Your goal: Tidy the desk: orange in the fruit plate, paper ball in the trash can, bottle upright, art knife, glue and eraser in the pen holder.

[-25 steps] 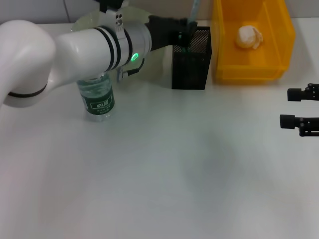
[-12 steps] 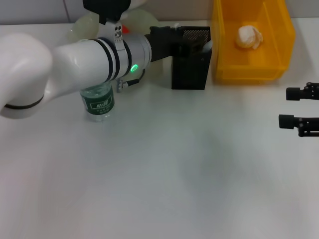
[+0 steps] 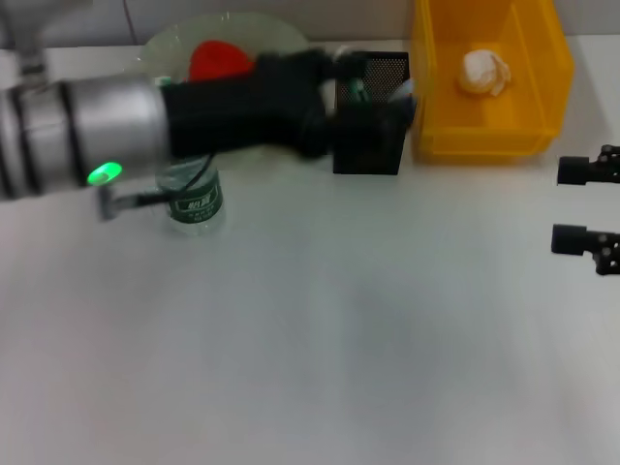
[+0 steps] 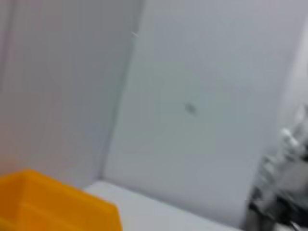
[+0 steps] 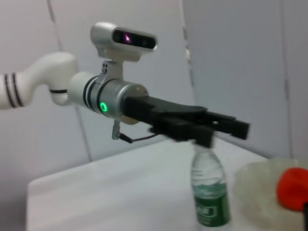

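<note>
Left tool (image 3: 334, 97) stretched out over the far part of the tabletop (image 3: 320, 329), level with the rim of the black mesh pen holder (image 3: 373, 126); seen side-on from the right wrist camera, fingers (image 5: 226, 126) spread wide apart with a clear gap between them and nothing visible in it, so probably empty. Inside the pen holder, a greenish stick (image 3: 358, 89) and something pale (image 3: 405, 92) poking above the rim, too indistinct to name as knife, glue or eraser; likely stood on end there because the holder is tall and narrow. Bottle (image 3: 194, 199) upright with green label facing near, just under the left forearm, left of the pen holder and clear of it. Orange (image 3: 218, 60), reading reddish, sitting in the glass fruit plate (image 3: 165, 48) at far left, kept from rolling by the raised rim. Paper ball (image 3: 484, 70) lying in the yellow bin (image 3: 489, 136) at far right, presumably the trash can. Right tool (image 3: 591, 203) parked at the right edge, well apart from everything, fingers spread with a clear gap, holding nothing. No loose items seen on the tabletop; task judged at or near its end, pending confirmation of the holder's contents.
</note>
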`<control>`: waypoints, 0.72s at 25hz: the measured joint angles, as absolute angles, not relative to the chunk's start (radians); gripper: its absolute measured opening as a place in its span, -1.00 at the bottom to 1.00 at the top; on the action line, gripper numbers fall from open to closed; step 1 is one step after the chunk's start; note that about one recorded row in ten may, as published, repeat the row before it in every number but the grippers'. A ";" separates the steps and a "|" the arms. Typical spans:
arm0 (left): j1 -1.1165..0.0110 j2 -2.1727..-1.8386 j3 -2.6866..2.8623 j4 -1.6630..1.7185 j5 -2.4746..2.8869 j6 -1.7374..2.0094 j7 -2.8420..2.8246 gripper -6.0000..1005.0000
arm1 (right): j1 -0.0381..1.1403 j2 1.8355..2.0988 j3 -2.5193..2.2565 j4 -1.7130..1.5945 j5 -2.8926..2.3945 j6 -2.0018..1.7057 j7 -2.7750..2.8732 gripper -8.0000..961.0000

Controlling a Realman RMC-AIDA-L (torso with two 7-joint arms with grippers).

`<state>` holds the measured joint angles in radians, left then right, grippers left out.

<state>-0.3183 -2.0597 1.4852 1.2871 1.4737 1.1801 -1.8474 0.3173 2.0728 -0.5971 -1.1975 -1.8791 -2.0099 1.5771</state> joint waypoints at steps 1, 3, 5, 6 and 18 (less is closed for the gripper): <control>-0.297 -2.058 1.454 1.297 1.497 1.248 -1.829 0.65 | 0.323 2.073 -0.604 -1.197 -1.889 -2.017 1.579 0.61; -0.264 -2.058 1.364 1.268 1.553 1.403 -1.760 0.66 | 0.340 2.078 -0.638 -1.192 -1.942 -2.023 1.580 0.61; -0.262 -2.058 1.337 1.241 1.563 1.452 -1.731 0.67 | 0.343 2.079 -0.650 -1.187 -1.950 -2.021 1.573 0.61; -0.263 -2.056 1.295 1.197 1.575 1.519 -1.693 0.68 | 0.343 2.079 -0.664 -1.178 -1.954 -2.021 1.558 0.61; -0.338 -1.969 1.046 0.771 1.646 1.864 -1.413 0.68 | 0.396 2.079 -0.696 -1.058 -2.034 -2.007 1.495 0.61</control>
